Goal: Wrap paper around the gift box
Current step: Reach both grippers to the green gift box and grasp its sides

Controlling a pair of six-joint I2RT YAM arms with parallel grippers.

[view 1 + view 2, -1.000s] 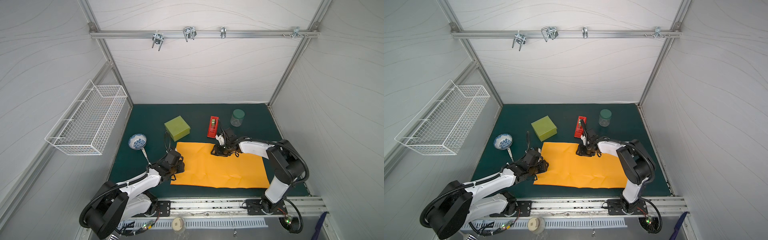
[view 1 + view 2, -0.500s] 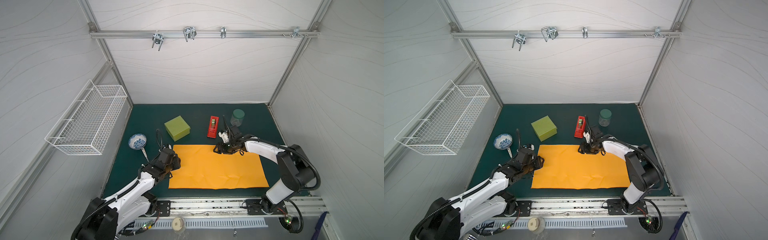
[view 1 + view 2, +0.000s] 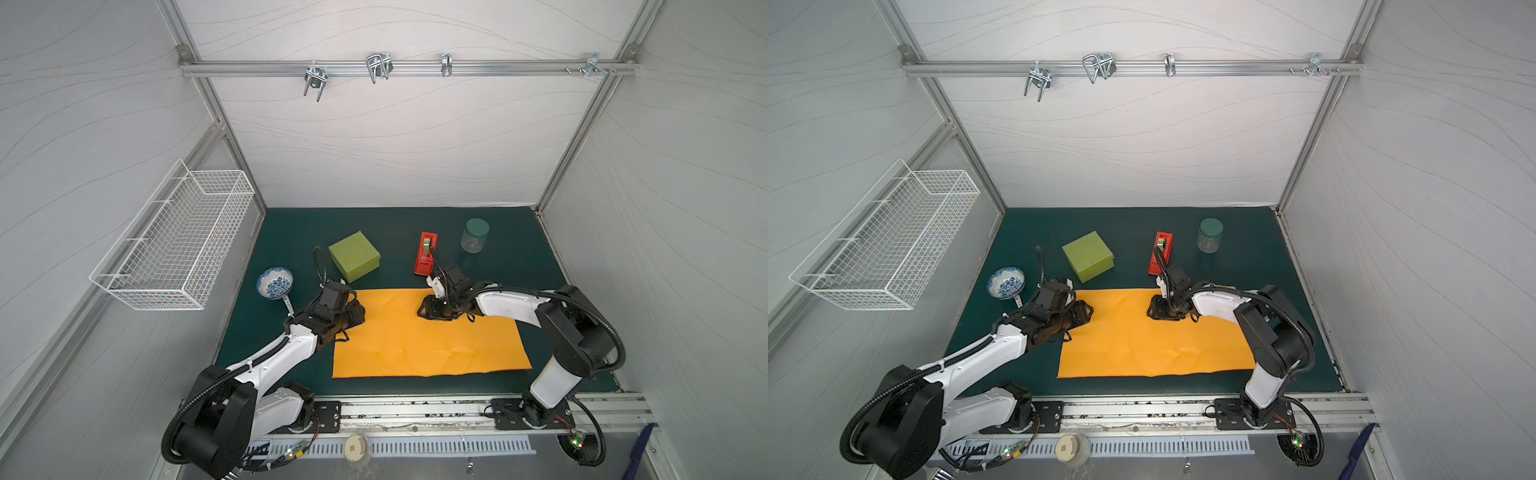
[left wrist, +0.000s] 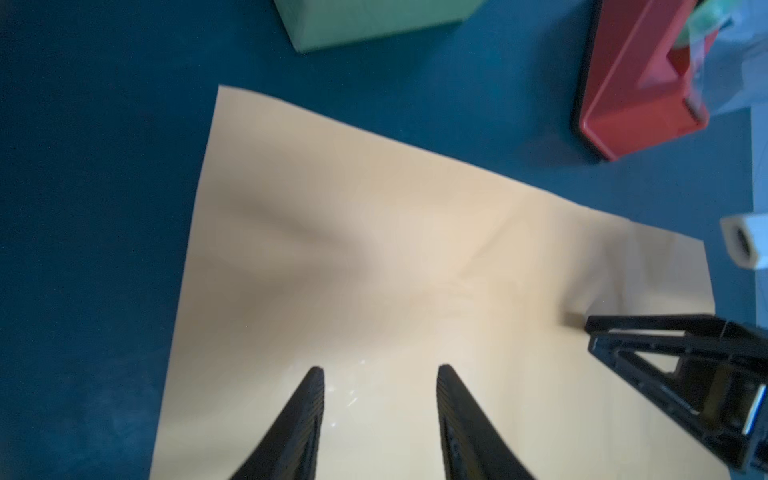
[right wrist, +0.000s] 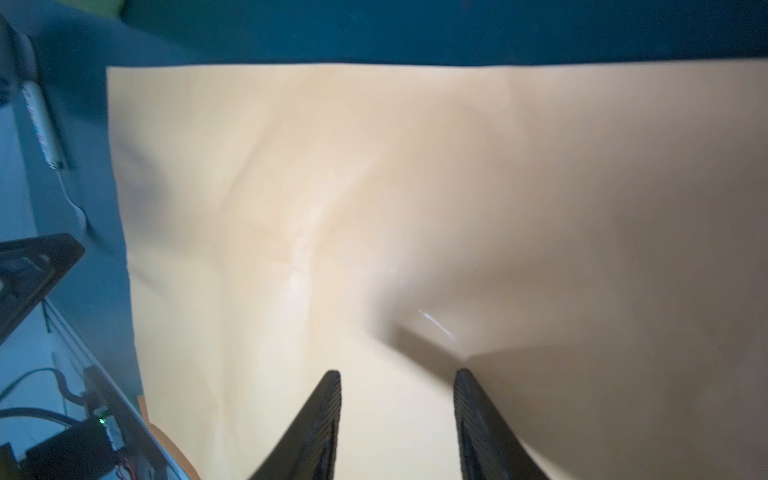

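Observation:
The olive-green gift box (image 3: 354,255) (image 3: 1088,255) sits on the mat behind the paper's far left corner, untouched; its lower edge (image 4: 365,20) shows in the left wrist view. The orange paper (image 3: 424,345) (image 3: 1154,349) lies spread flat in front. My left gripper (image 3: 358,312) (image 3: 1087,311) (image 4: 380,370) is open over the paper's (image 4: 374,249) far left corner with nothing between its fingers. My right gripper (image 3: 424,312) (image 3: 1152,312) (image 5: 397,372) is open over the far middle of the paper (image 5: 415,187), also empty. I cannot tell whether the fingertips touch the sheet.
A red tape dispenser (image 3: 427,253) (image 3: 1161,253) (image 4: 640,83) stands just behind the paper's far edge, close to my right wrist. A green-lidded jar (image 3: 475,235) is at the back right, a blue-patterned bowl (image 3: 275,282) at the left, and a wire basket (image 3: 174,245) hangs on the left wall.
The left gripper has moved farther back, onto the paper's far left corner. The right gripper has barely moved. The paper lies flatter than a second ago.

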